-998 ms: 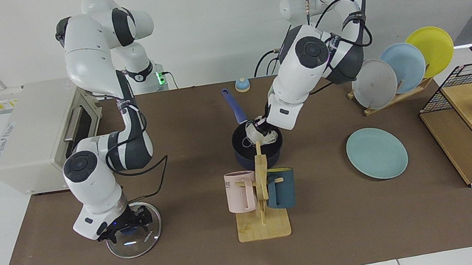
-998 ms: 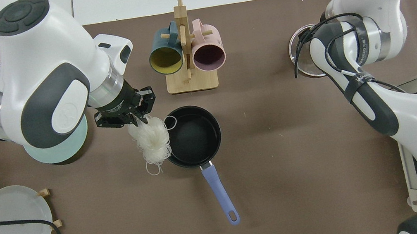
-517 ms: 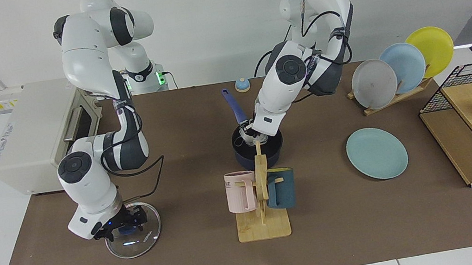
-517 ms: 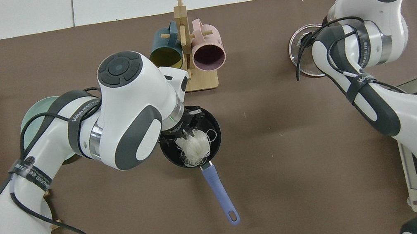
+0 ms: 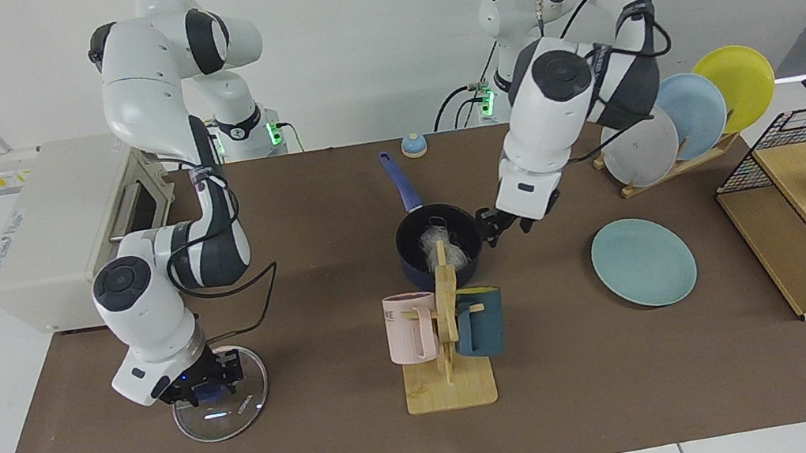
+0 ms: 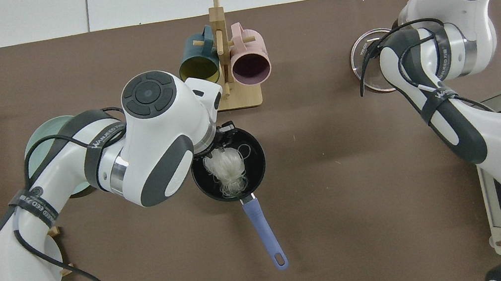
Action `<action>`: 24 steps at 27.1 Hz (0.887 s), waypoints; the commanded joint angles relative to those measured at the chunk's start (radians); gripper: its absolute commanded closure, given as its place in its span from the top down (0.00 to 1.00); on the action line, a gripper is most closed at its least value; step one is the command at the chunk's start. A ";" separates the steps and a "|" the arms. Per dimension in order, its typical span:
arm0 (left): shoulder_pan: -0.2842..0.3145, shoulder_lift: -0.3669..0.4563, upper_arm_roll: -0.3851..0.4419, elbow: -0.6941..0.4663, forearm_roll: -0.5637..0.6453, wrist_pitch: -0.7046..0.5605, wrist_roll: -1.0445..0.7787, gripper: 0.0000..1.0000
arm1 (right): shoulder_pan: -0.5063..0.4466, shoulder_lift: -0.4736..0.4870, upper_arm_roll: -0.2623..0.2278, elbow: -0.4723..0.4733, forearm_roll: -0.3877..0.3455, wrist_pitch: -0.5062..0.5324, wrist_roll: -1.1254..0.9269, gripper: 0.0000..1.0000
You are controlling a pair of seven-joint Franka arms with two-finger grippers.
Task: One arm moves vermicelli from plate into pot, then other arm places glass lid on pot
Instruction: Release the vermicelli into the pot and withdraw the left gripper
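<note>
Vermicelli lies inside the pot, a loose white bundle on the black floor, strands reaching toward the handle-side rim; in the facing view the vermicelli shows just behind the mug rack. Left tool hovers just beside the pot's right rim, clear of the noodles, fingers apart and holding nothing. Plate sits bare, right of the pot, open brown worktop around it. Right tool is down on the glass lid at the near-left of the mat, over the blue knob; whether its fingers are clamped I cannot tell. Lid lies flat, well apart from the pot. Pot handle points to the far side, a small blue-topped object near its end.
</note>
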 commanded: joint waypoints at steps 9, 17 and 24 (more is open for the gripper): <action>0.160 -0.118 0.036 0.097 -0.006 -0.241 0.487 1.00 | -0.017 -0.043 0.011 -0.033 0.009 -0.023 0.000 0.00; 0.198 -0.186 0.146 0.084 -0.082 -0.284 0.652 1.00 | -0.006 -0.110 0.011 -0.035 0.009 -0.060 0.008 0.00; 0.198 -0.240 0.261 0.045 -0.151 -0.304 0.748 1.00 | 0.033 -0.204 0.011 -0.041 0.007 -0.181 0.133 0.00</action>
